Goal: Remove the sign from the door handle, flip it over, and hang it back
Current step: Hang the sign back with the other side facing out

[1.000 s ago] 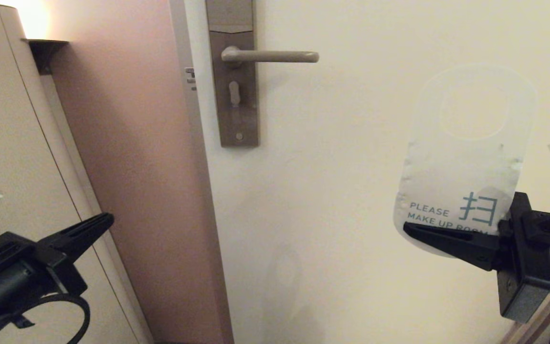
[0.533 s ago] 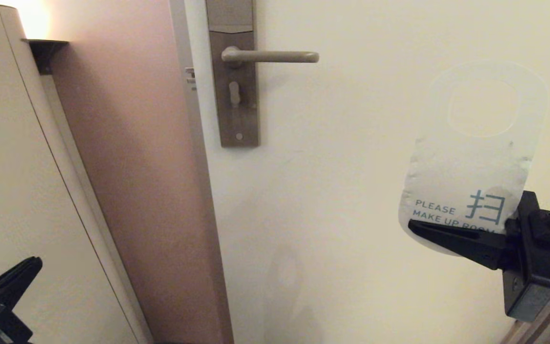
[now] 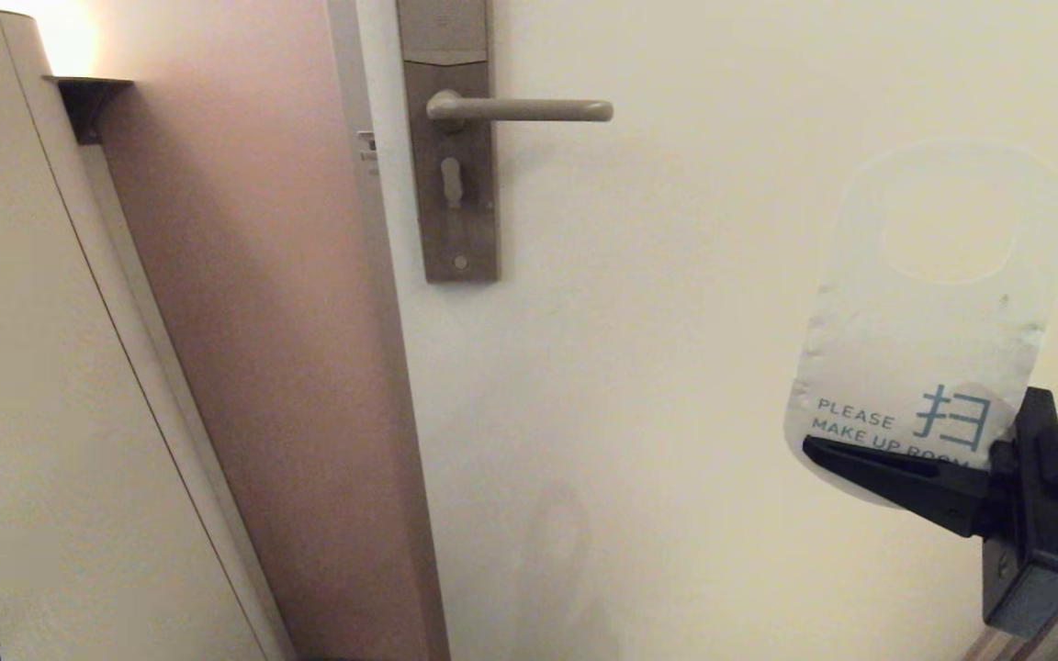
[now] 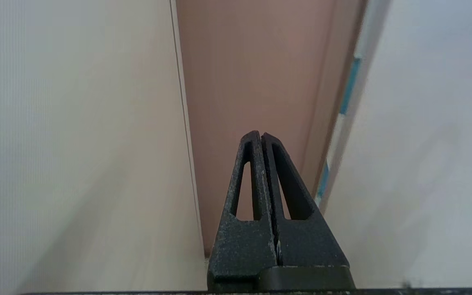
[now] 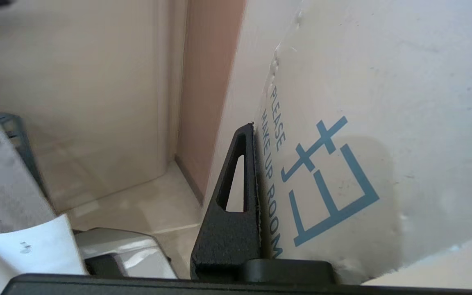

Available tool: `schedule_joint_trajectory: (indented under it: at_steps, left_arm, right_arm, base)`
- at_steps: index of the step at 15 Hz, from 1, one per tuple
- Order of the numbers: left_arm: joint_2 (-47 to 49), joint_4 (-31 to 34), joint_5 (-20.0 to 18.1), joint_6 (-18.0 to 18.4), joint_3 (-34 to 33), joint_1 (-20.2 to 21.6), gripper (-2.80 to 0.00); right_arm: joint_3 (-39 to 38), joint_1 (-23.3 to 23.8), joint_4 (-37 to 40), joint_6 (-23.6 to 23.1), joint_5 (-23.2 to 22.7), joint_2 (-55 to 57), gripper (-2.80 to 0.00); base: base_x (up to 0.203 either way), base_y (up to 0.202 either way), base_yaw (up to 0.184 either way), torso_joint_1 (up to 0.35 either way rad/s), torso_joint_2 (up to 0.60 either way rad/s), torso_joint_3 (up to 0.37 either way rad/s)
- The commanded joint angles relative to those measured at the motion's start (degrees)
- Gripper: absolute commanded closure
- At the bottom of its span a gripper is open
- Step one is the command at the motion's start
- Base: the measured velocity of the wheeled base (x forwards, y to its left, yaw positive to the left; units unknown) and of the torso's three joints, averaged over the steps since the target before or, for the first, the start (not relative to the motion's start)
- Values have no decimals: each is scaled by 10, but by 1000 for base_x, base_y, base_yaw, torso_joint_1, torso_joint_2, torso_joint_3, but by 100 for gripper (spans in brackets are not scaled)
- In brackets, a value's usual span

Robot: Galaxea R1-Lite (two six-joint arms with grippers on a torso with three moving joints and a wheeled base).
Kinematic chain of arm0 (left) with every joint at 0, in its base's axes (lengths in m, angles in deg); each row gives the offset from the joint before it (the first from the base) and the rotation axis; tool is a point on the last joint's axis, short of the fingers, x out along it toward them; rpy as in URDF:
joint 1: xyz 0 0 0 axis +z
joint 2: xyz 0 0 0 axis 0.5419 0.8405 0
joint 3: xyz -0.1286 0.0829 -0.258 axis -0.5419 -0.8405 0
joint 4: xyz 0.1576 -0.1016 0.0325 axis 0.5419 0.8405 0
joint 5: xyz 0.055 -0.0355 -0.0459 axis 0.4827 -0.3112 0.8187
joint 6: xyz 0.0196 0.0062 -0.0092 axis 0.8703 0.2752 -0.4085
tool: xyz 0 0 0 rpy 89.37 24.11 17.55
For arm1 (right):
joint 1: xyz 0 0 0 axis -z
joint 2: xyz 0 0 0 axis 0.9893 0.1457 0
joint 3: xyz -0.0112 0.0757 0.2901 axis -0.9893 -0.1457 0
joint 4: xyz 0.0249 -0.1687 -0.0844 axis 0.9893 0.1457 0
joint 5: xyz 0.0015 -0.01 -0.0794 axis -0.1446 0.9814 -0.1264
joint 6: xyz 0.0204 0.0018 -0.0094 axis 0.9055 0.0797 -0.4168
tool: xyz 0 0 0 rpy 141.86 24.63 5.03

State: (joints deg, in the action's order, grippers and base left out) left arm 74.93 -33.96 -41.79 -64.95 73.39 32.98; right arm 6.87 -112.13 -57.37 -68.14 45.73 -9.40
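Observation:
The sign [image 3: 933,312] is in the air at the right, upright, its white "PLEASE MAKE UP ROOM" side facing me and its oval hole at the top. My right gripper [image 3: 814,447] is shut on the sign's bottom edge; in the right wrist view one black finger [image 5: 236,205] presses flat against the sign [image 5: 363,123]. The door handle [image 3: 520,110] is bare, well up and to the left of the sign, on its brown-grey backplate [image 3: 455,184]. My left gripper [image 4: 260,137] is shut and empty, low at the left, out of the head view.
The cream door [image 3: 676,367] fills the middle and right. A pinkish door frame [image 3: 263,321] and a beige wall panel [image 3: 33,367] stand at the left. A dark wall bracket [image 3: 88,96] sits at the top left under a light.
My left gripper has dropped down and out of the head view at the lower left. My right gripper has moved the sign slightly right and down, away from the handle.

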Motion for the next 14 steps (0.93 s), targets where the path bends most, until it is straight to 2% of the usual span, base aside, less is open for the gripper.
schedule_joint_trajectory:
  at_steps: [1, 2, 3, 10, 14]
  left_arm:
    - [-132, 109, -2, 1, 8, 0, 0]
    - [-153, 158, -6, 2, 12, 0, 0]
    - [-156, 167, -9, 2, 12, 0, 0]
    - [-156, 160, -8, 2, 9, -1, 0]
    - [-156, 160, -8, -8, 11, -1, 0]
  right_arm:
    - [-3, -1, -2, -1, 8, -10, 0]
    - [-7, 0, -2, 0, 16, -14, 0]
    - [-8, 0, -2, 0, 17, -16, 0]
    - [-28, 2, -2, 2, 18, -27, 0]
    - [-44, 23, -2, 2, 18, -42, 0]
  base:
    - [0, 0, 0, 0, 0, 0]
    - [0, 0, 0, 0, 0, 0]
    - [0, 0, 0, 0, 0, 0]
    - [0, 0, 0, 0, 0, 0]
    - [0, 0, 0, 0, 0, 0]
